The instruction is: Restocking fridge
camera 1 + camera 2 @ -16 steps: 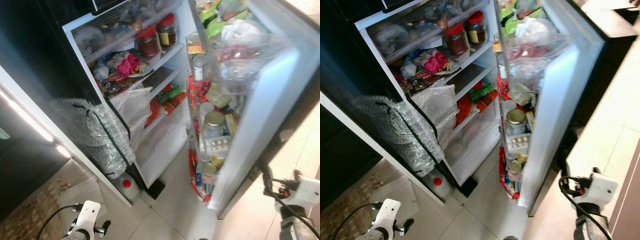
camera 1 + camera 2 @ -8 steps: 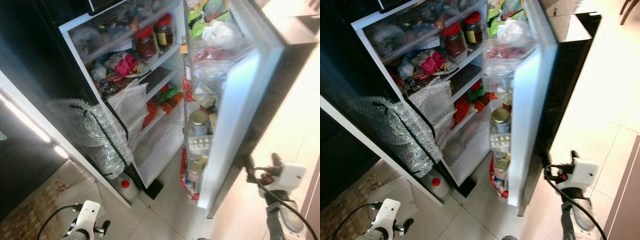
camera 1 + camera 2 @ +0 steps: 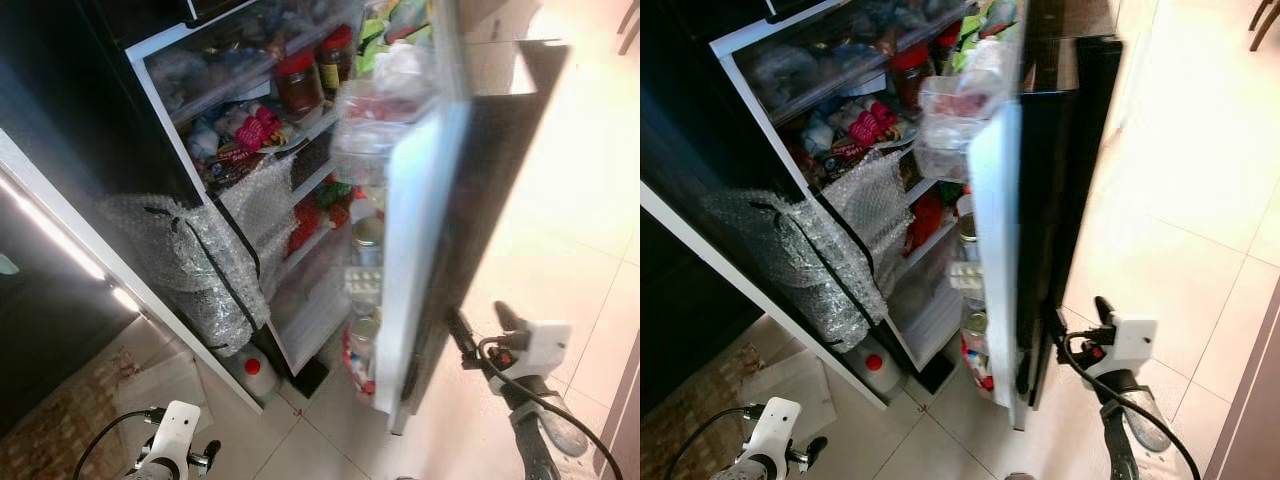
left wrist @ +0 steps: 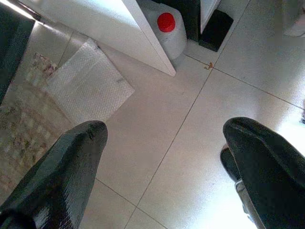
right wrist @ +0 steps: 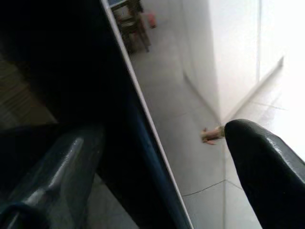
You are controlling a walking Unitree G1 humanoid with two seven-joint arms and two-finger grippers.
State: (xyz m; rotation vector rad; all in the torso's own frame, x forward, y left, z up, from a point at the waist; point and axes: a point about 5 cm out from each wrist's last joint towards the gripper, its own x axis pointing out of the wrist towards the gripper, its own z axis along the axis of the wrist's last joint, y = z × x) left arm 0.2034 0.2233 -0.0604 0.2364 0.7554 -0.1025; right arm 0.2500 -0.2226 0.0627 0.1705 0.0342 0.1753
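Note:
The fridge (image 3: 160, 110) stands open, its shelves packed with red-lidded jars (image 3: 297, 82), packets and bags. Its door (image 3: 485, 170) is swung partway in, black outer face toward me, with jars and boxes in the door racks (image 3: 365, 245). My right gripper (image 3: 481, 326) is open, low down against the door's black outer face near its bottom corner; the right wrist view has the door edge (image 5: 143, 119) between its fingers. My left gripper (image 4: 167, 128) hangs open over the floor tiles, holding nothing.
Crumpled bubble wrap (image 3: 205, 265) bulges from the fridge's lower left side. A white jug with a red cap (image 3: 252, 368) sits on the floor at the fridge's foot, with a flat bubble-wrap sheet (image 4: 88, 81) beside it. Pale floor tiles (image 3: 570, 230) spread right of the door.
The fridge door has swung well inward toward the cabinet. My right gripper has moved left with it along the outer face. The left arm has stayed put.

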